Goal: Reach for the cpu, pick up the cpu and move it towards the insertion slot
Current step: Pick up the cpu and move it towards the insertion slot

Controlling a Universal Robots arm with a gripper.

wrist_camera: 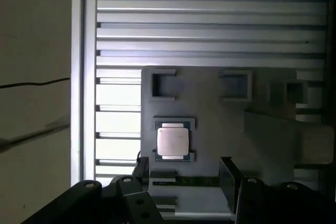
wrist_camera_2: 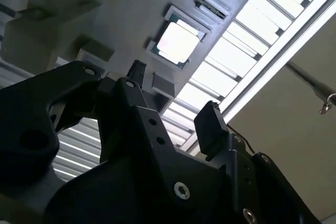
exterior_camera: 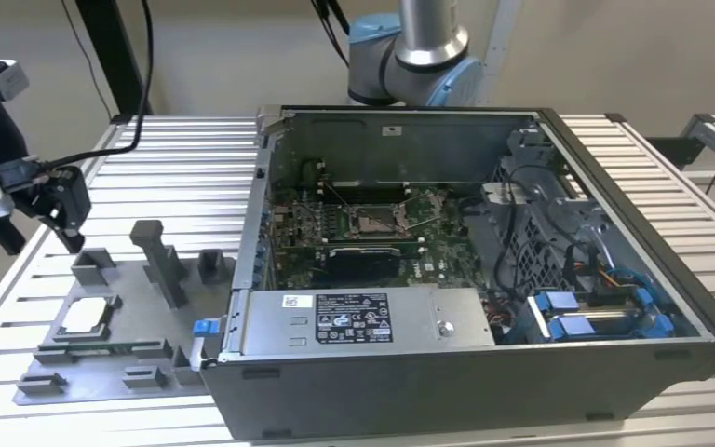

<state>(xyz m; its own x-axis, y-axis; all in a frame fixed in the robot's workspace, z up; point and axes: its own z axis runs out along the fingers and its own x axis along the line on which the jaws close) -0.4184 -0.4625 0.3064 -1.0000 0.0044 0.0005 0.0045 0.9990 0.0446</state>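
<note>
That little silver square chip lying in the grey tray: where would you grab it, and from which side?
By two opposite thin edges, coming straight down from above. The cpu lies flat, metal top up, in a shallow nest of the grey tray. Raised lips hug two of its sides, and the other two look free. The gripper hangs above, jaws open.

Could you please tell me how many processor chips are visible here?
1. The cpu sits in a pocket of the grey tray, at the exterior view's left of the computer case. The insertion slot looks empty; the case could hide others.
</note>
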